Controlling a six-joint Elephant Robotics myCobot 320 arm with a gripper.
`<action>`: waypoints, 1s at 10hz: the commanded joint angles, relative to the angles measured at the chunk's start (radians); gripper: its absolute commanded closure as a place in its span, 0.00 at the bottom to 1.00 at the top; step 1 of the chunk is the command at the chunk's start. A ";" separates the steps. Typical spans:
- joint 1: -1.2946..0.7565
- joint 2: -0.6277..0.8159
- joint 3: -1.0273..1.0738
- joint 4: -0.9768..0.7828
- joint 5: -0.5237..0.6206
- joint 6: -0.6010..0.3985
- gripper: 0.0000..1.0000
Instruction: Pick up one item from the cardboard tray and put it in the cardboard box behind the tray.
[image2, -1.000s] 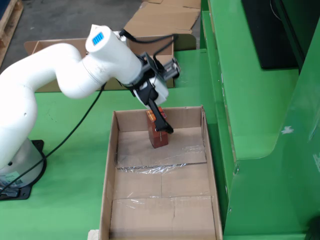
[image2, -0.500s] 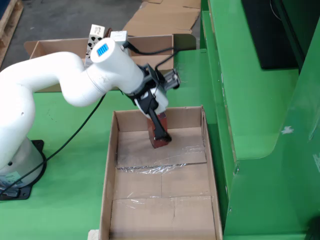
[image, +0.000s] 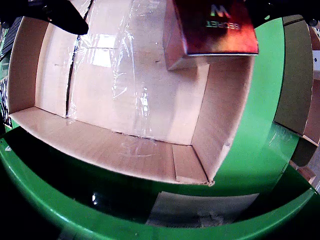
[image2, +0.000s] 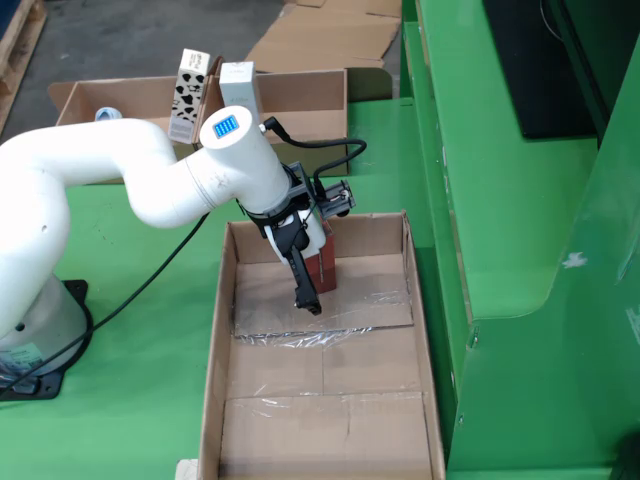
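Observation:
A dark red carton (image2: 323, 263) stands upright on the floor of the long open cardboard tray (image2: 215, 360), near its far end. In the wrist view the carton (image: 215, 25) reads "SECRET" and sits at the top, above the tray floor (image: 125, 100). My gripper (image2: 315, 282) hangs inside the tray, its jaws apart. One black finger (image: 62, 15) stands well clear of the carton. The other finger (image: 262, 10) is right beside it. The cardboard box (image2: 300, 95) lies beyond the tray and holds a cow-patterned carton (image2: 188, 95) and a white carton (image2: 238, 88).
The box and tray rest on a green table (image2: 130, 250). A raised green ledge (image2: 500, 200) runs along the right. Flattened cardboard (image2: 320, 35) lies past the box. My white arm (image2: 120, 170) and its black cable (image2: 150, 275) cross the left side.

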 joint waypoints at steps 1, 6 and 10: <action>-0.007 0.030 0.037 0.003 0.005 0.000 0.00; -0.007 0.030 0.037 0.003 0.005 0.000 0.00; -0.003 -0.006 0.122 -0.039 0.000 0.002 0.00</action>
